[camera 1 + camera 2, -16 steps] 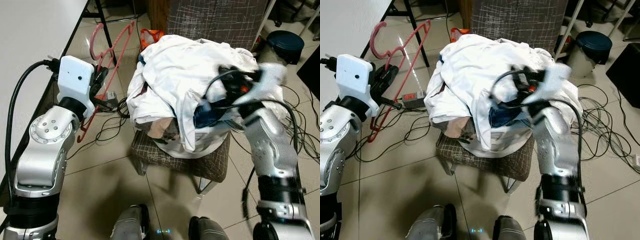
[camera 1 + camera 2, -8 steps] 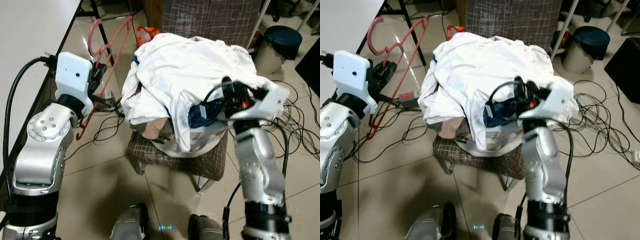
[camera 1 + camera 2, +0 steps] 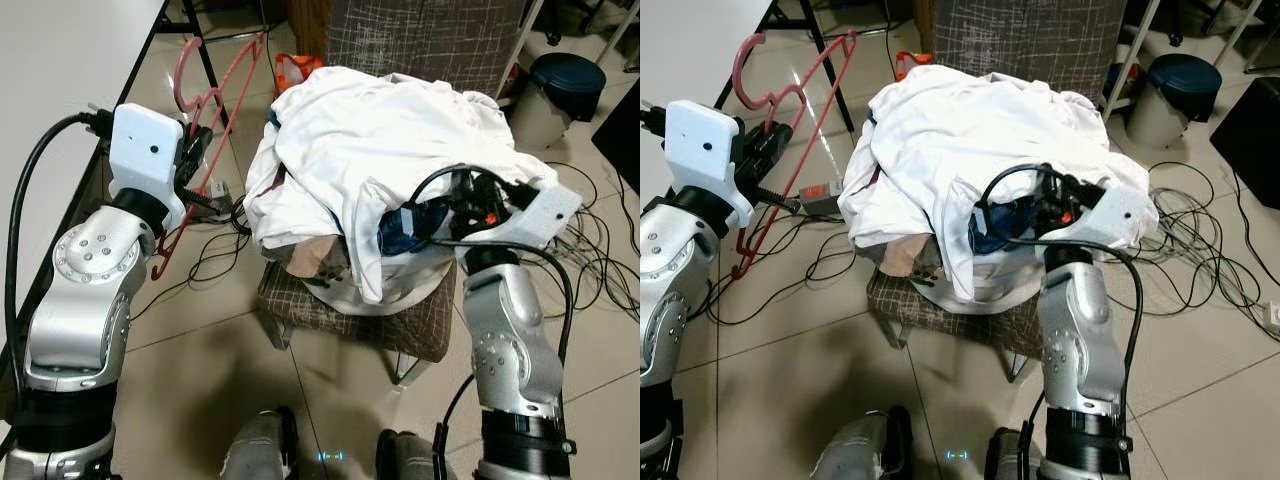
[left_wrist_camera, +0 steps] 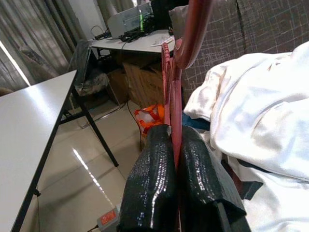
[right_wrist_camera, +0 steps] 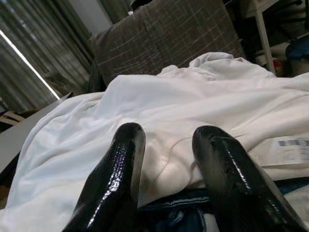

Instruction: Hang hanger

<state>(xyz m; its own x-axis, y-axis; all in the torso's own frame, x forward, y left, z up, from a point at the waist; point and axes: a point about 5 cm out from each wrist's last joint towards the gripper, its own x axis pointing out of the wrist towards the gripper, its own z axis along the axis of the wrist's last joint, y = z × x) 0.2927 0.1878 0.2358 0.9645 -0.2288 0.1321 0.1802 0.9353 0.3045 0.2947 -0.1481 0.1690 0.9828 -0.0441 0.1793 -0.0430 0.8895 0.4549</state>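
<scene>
Chair [image 3: 420, 330] dead ahead, grey plaid upholstery, seat buried under a heap of white clothes [image 3: 390, 150] with a bit of dark blue fabric [image 3: 405, 232] poking out on the robot's right side. Heap sits high and spills over the front edge, so anything pulled from it will likely drag neighbours along.

White counter [image 3: 60, 90] runs along the robot's left, black legs, floor beside it littered with cables [image 3: 215, 255] and a power strip [image 3: 820, 192]. Dark bin [image 3: 568, 75] well off to the right, more cables near it.

Left arm is raised by the counter edge. Left tool [image 4: 179, 179] is clamped on the hanger [image 3: 215, 95]: red plastic, pinched by the shoulder just below the hook between the two pads, hook end up and away from the wrist. Held that way the hook stays free to catch a rail; grip by the shoulder probably gives some swing, so expect it to pivot on fast moves. No rail or rack visible here, so I can't tell where it's meant to hang.

Right tool [image 5: 169, 159] hovers at the heap's right flank, fingers apart with nothing between them, pointing into the white cloth just above the blue fabric. Looks posed to pick a garment, or just parked; can't say which.
</scene>
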